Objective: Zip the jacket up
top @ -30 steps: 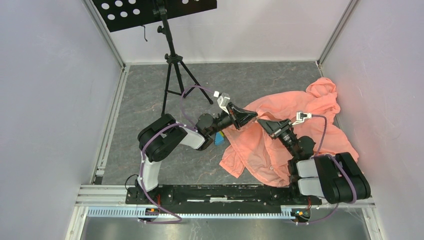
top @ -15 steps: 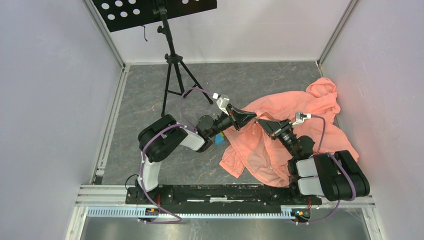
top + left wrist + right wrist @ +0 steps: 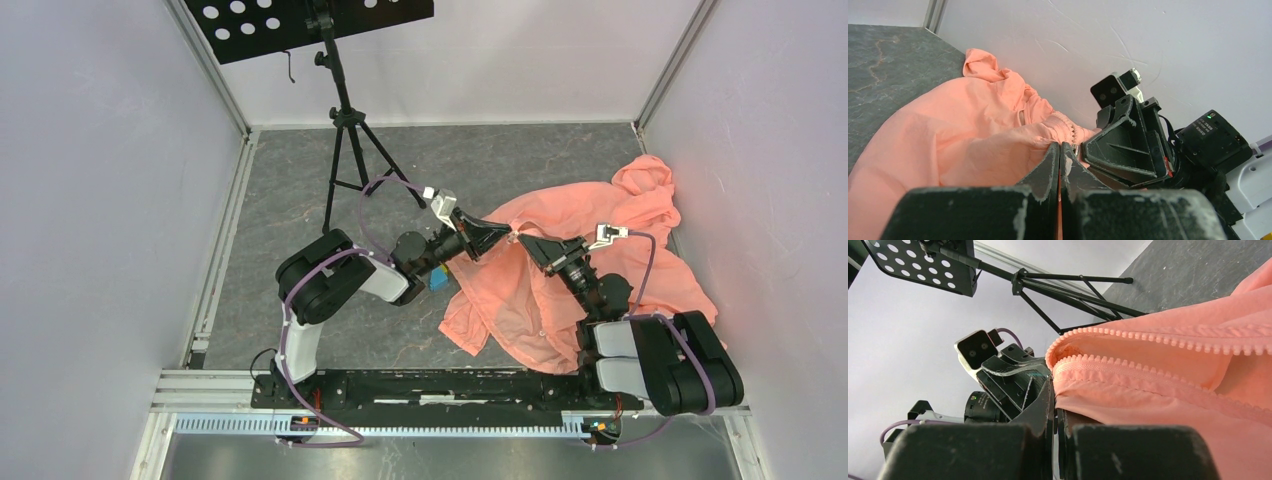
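Observation:
The salmon-orange jacket point(image 3: 590, 250) lies crumpled at the right of the grey floor, hood toward the right wall. My left gripper point(image 3: 511, 233) and right gripper point(image 3: 522, 240) meet tip to tip above its middle, lifting a fold. In the left wrist view the left gripper point(image 3: 1060, 146) is shut on jacket point(image 3: 973, 135) fabric beside the zipper teeth. In the right wrist view the right gripper point(image 3: 1054, 385) is shut on the jacket point(image 3: 1168, 390) edge just below the open zipper teeth point(image 3: 1148, 335). The zipper slider is hard to make out.
A black music stand tripod point(image 3: 345, 120) stands at the back centre-left. A small blue object point(image 3: 438, 279) lies under the left arm by the jacket's edge. Walls enclose the left, back and right sides; a metal rail point(image 3: 400, 385) runs along the near edge.
Both grippers have hardly moved, and the tips stay together. The jacket fold is held at about the same height.

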Available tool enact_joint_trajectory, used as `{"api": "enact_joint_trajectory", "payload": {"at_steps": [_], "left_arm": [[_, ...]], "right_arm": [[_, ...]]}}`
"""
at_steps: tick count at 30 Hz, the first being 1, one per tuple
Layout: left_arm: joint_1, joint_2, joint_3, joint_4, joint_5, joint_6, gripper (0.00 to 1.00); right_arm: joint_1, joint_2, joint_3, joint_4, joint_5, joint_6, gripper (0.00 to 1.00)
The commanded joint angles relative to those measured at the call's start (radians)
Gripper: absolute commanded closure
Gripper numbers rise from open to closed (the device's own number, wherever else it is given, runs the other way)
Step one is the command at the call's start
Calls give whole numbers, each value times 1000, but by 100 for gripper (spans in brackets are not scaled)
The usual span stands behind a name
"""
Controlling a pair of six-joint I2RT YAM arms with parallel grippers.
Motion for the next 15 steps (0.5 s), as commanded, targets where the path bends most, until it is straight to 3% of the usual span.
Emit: {"api": "enact_joint_trajectory", "payload": {"at_steps": [1,15], "left_arm": [[-4,-40,-25,53,-26,30,98],[-6,-37,-81,53,9,-126,98]], "right_arm": [[-6,-31,-189,372,40,-17,100],[-12,20,-228,407,22,-41,99]]}}
